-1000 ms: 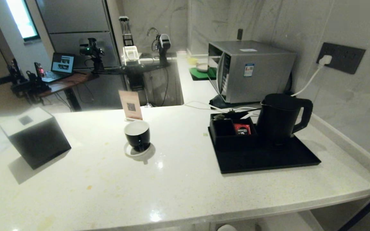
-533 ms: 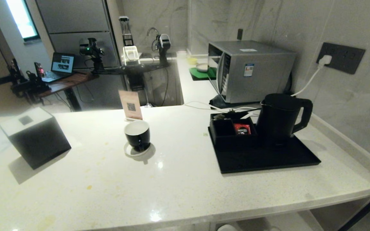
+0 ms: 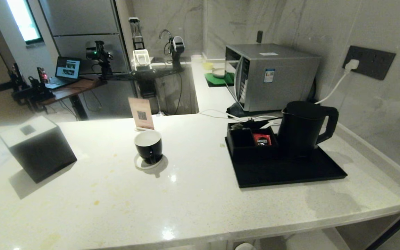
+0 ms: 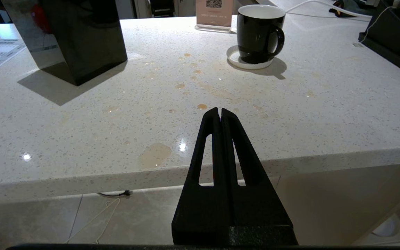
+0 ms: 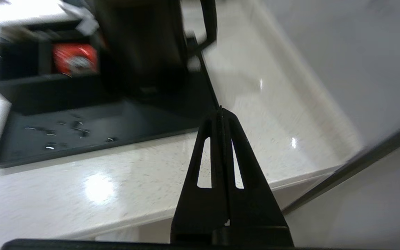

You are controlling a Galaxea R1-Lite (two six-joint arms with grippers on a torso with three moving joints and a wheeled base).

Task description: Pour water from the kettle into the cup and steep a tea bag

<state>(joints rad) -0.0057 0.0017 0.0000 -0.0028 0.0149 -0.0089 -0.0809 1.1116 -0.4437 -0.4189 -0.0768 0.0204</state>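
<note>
Starting from the right gripper (image 5: 221, 110), jaws pressed together and empty near the counter's right edge, we should spread them before reaching the kettle (image 3: 302, 126) handle on the black tray (image 3: 290, 173); the cup (image 3: 148, 146) waits well left, left gripper (image 4: 219, 113) closed and parked

The left gripper (image 4: 219, 111) is matte black plastic: two long tapered fingers (image 4: 209, 139), each cut through by a narrow slot, rising from a blocky black base. The right gripper (image 5: 221, 110) is built alike, equally black, slotted and unmarked.
</note>
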